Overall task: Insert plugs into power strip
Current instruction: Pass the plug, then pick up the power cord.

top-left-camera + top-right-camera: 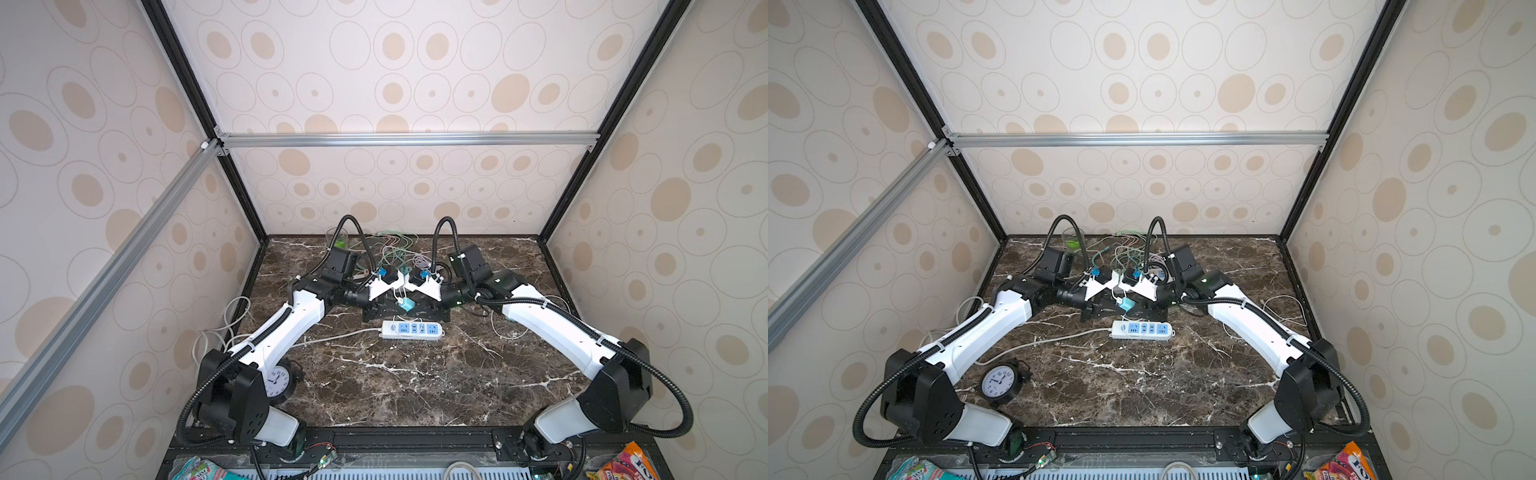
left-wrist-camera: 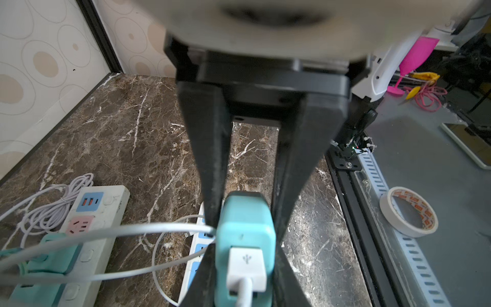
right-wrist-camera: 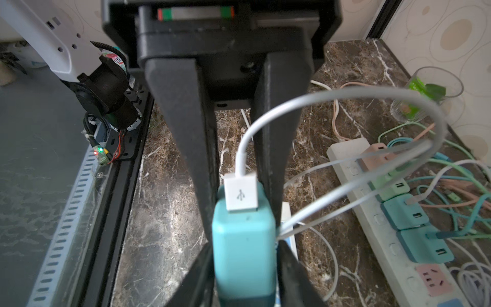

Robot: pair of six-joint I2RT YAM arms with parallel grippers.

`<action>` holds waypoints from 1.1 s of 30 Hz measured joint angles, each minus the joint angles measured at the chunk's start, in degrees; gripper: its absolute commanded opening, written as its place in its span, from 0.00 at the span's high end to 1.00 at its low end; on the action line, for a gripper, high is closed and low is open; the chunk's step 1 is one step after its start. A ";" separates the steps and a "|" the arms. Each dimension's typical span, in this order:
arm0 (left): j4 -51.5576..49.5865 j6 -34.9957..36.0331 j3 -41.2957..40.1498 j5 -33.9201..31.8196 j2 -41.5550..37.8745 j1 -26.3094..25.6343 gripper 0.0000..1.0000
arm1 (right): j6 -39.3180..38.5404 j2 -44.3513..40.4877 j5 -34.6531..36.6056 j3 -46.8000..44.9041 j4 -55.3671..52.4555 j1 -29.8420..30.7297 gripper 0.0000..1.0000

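Note:
A teal plug point(image 1: 406, 306) point(image 1: 1126, 306) with a white USB cable hangs just above the small white power strip point(image 1: 411, 329) point(image 1: 1142, 329) with blue sockets. My left gripper point(image 2: 245, 228) comes in from the left, and its fingers point(image 2: 212, 186) press on the plug's sides point(image 2: 245, 234). My right gripper point(image 3: 243, 234) meets it from the right with the same plug point(image 3: 243, 239) between its jaws; whether they still press on it does not show. Several pink, mint and teal plugs point(image 3: 403, 212) sit in a longer strip point(image 3: 345, 151) behind.
A tangle of pastel cables point(image 1: 395, 249) and a glass point(image 1: 337, 239) lie at the back of the marble table. A clock point(image 1: 1000, 382) stands at the front left beside the left arm. A tape roll point(image 2: 409, 211) lies off the table's front edge.

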 measured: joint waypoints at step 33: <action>6.23 -9.73 -2.67 -6.21 -5.38 -0.09 1.00 | 24.46 5.01 27.02 -18.91 44.98 -7.67 1.00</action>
